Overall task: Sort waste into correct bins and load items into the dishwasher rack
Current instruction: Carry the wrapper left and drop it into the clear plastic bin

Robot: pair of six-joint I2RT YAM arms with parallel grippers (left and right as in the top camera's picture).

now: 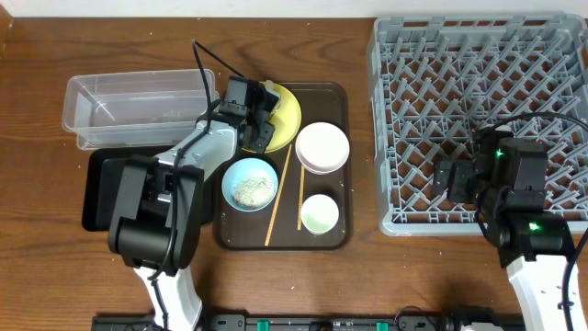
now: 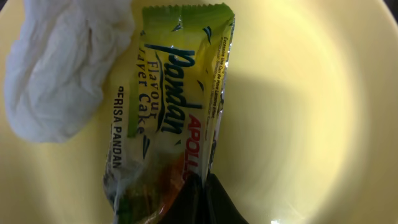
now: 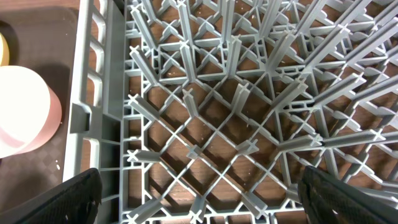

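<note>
My left gripper point(image 2: 202, 202) sits low on the yellow plate point(image 2: 298, 112), clenched on the snack wrapper point(image 2: 168, 106) at its lower end, by the look of it. Waste sorting's in hand: next I open and close the jaws again, to lift it clear and carry it to the clear tub point(image 1: 138, 106), upper left overhead. My right gripper point(image 3: 199, 199) hangs released over the dishwasher rack point(image 3: 99, 93)

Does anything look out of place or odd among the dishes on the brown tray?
Yes. A snack wrapper and a crumpled paper scrap lie on the yellow plate, so there is waste on a dish. The light blue bowl holds loose rice grains. Nothing looks spilled or broken.
</note>
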